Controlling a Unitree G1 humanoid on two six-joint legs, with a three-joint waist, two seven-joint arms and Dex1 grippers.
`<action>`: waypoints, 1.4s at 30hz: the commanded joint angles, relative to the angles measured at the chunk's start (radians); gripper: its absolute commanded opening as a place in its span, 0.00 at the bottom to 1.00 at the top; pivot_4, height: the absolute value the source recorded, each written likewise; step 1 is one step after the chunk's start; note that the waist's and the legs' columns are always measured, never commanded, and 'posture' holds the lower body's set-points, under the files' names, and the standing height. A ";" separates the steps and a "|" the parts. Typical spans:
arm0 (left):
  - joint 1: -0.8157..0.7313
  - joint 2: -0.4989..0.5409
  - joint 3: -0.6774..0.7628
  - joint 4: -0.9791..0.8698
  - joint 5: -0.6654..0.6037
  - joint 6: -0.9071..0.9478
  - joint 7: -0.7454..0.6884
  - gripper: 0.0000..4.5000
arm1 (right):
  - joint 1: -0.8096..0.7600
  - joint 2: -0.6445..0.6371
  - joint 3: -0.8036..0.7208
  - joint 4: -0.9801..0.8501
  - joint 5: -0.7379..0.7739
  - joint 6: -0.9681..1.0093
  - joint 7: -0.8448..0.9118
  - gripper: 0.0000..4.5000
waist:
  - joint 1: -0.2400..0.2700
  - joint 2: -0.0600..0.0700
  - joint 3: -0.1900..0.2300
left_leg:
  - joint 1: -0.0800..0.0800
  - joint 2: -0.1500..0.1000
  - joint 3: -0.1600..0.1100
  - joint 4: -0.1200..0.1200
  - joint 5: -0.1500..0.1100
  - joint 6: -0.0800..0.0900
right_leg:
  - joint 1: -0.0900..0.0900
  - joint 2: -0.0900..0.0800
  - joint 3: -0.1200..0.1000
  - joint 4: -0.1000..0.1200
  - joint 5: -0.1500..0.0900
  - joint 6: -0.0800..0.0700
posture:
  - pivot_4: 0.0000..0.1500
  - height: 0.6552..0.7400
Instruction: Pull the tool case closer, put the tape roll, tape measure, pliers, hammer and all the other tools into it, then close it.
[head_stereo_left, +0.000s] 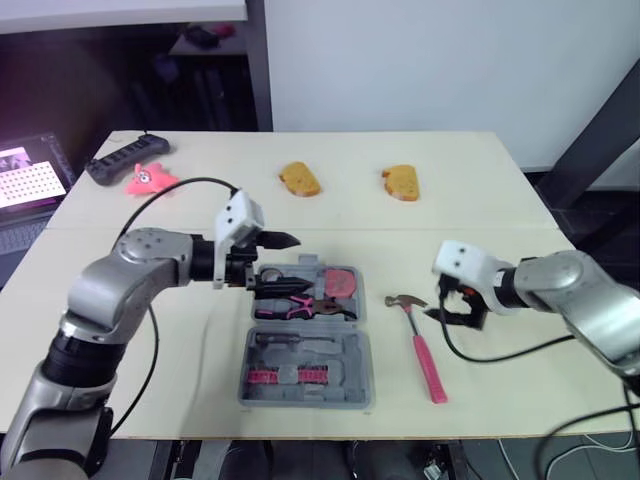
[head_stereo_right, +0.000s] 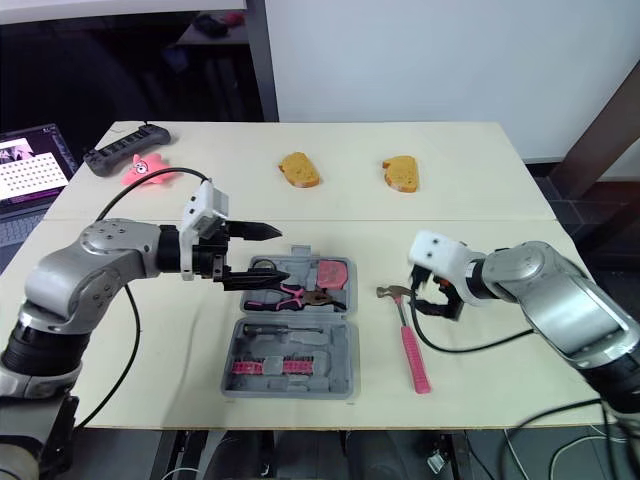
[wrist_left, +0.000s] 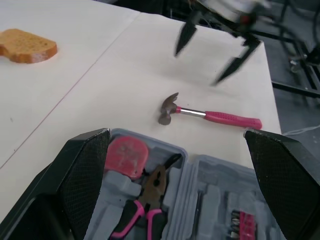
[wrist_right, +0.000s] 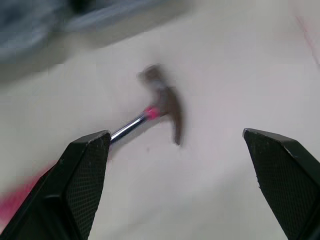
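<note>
Beside the open grey tool case (head_stereo_left: 362, 345) lies a pink-handled hammer (head_stereo_left: 423, 346), right end effector (head_stereo_left: 458, 315) spread

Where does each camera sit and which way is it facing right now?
Left eye: head, facing forward and down over the table; both arms, open tool case, hammer.
Right eye: head too; same scene, same arms.
Left wrist: left arm, looking across the case to the hammer; own fingers, right end effector beyond.
Right wrist: right arm, looking at the hammer's head; own fingers.
Both wrist views share the hammer.
</note>
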 joint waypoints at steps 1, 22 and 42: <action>0.018 0.006 0.039 -0.067 -0.018 -0.011 0.024 1.00 | -0.111 0.022 0.128 0.153 -0.242 -0.457 0.155 0.99 | 0.000 0.001 0.001 | 0.000 0.000 0.001 0.000 0.000 0.000 | 0.000 0.000 0.000 0.000 0.000 0.000 | 1.00 0.70; 0.077 0.040 0.075 -0.136 -0.053 0.025 0.096 1.00 | -0.353 0.343 0.345 0.750 -0.911 -1.447 -0.016 0.59 | 0.002 -0.001 0.001 | 0.004 0.000 0.001 0.002 0.001 -0.001 | 0.004 -0.001 0.001 0.003 0.001 -0.002 | 1.00 0.70; 0.036 0.009 0.002 -0.069 -0.007 -0.063 0.055 1.00 | 0.062 0.167 -0.155 0.205 -0.407 -0.166 0.365 0.02 | 0.028 0.002 0.003 | 0.018 0.000 0.002 0.002 0.001 -0.001 | 0.018 -0.001 0.001 0.002 0.000 -0.002 | 1.00 0.70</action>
